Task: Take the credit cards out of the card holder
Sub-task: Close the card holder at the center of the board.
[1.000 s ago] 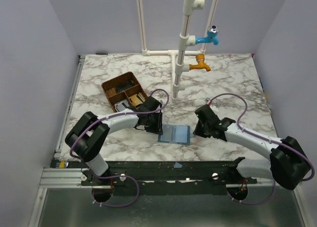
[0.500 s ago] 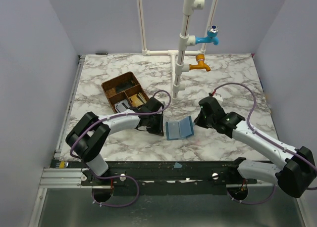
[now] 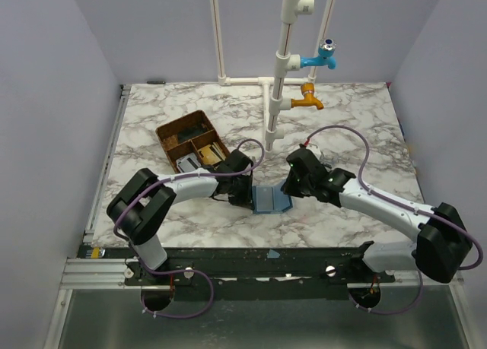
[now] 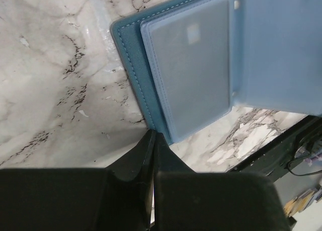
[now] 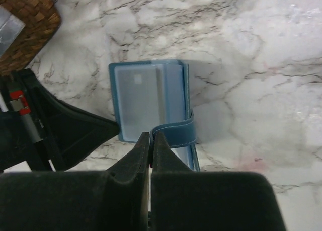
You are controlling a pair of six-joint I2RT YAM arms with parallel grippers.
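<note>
The blue card holder lies on the marble between both arms, its left half flat and its right flap raised. A pale grey credit card shows behind a translucent sleeve on the flat half, and again in the right wrist view. My right gripper is shut on the holder's blue strap and holds the flap up. My left gripper is shut, its tips resting at the near corner of the flat cover. In the top view the left gripper meets the holder's left edge and the right gripper its right.
A brown divided tray with small items stands behind the left arm; its woven corner shows in the right wrist view. White pipes with a blue tap and an orange tap rise behind the holder.
The holder lay open and flat; my right gripper has swung left, lifting its right flap by the strap. My left gripper has shut and moved up to the holder's left edge.
</note>
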